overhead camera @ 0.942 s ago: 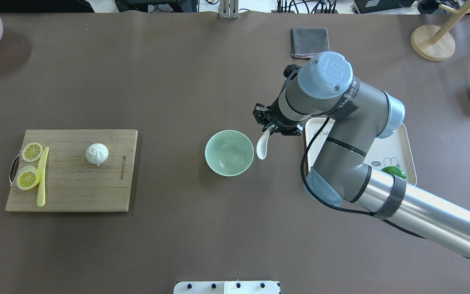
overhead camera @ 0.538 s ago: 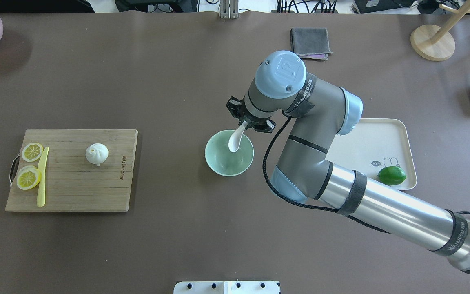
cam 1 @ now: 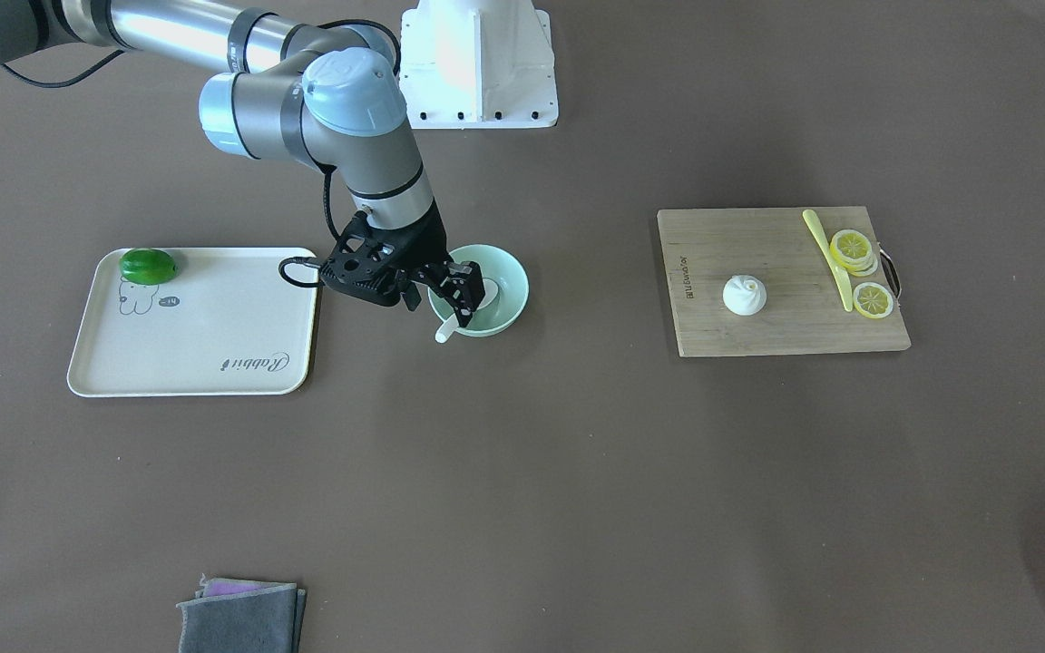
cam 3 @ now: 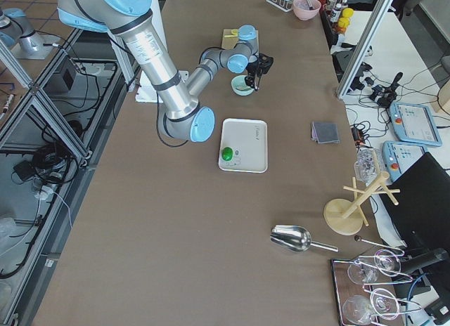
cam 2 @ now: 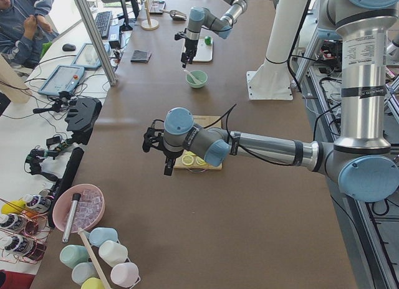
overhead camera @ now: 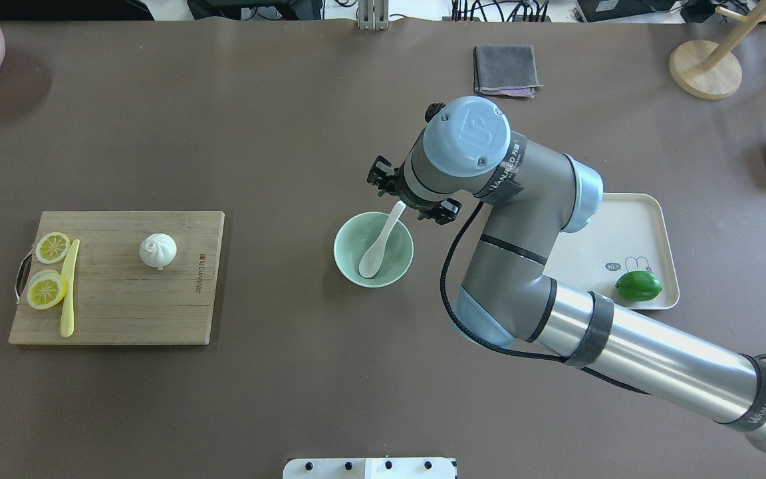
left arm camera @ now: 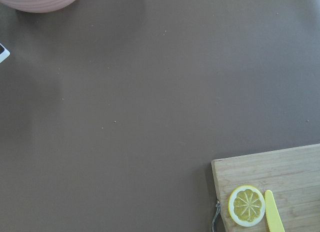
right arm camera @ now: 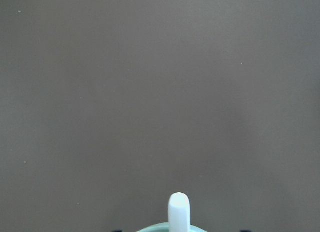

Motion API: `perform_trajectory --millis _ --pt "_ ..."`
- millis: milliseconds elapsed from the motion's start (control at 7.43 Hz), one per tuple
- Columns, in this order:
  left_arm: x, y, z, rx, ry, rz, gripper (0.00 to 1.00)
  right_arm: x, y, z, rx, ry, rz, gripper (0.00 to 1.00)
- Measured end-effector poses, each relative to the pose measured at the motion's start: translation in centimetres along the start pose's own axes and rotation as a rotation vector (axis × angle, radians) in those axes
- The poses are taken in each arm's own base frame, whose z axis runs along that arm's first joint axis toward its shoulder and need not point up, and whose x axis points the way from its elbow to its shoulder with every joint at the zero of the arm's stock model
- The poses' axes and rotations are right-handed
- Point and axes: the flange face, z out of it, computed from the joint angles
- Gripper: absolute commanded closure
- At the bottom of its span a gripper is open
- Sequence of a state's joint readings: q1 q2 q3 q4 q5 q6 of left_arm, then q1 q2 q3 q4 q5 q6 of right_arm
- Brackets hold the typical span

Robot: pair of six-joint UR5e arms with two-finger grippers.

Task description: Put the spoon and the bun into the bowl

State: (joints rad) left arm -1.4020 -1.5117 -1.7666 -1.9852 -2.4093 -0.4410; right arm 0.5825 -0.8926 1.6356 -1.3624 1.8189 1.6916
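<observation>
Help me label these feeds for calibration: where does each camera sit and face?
Front-facing: across the table, facing the robot's base; right arm over the bowl.
Overhead: behind the robot, looking down; right arm only.
Exterior left: table's left end; left arm near, right arm far.
Exterior right: table's right end; right arm near.
Left wrist: looks down at the cutting board corner; no arm visible.
Right wrist: looks past the spoon handle at the table; no arm visible.
Shared: front-facing and overhead both show the bun.
</observation>
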Motion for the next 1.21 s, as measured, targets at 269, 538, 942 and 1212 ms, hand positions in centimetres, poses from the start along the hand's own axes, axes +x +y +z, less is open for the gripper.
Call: perform_trajectory --millis 269,538,942,1212 --pt "6.6 -2.2 2.5 -0.019 0.031 -0.062 0.02 5.1 -2.1 -3.0 -0.006 -0.008 -0.045 0.0" --pt "14.7 -2.8 5.9 -0.018 0.024 -0.091 0.02 10.7 -6.7 -5.3 -0.031 0.02 -0.093 0.0" --pt "24.1 1.0 13.6 -0.029 -0.04 -0.048 0.07 18.8 -12.8 -7.3 -0.062 0.074 -0.196 0.0" --pt "27.0 4.1 16.9 -0.053 -0.063 -0.016 0.12 21.7 -14.9 -8.2 -0.079 0.091 -0.209 0.0"
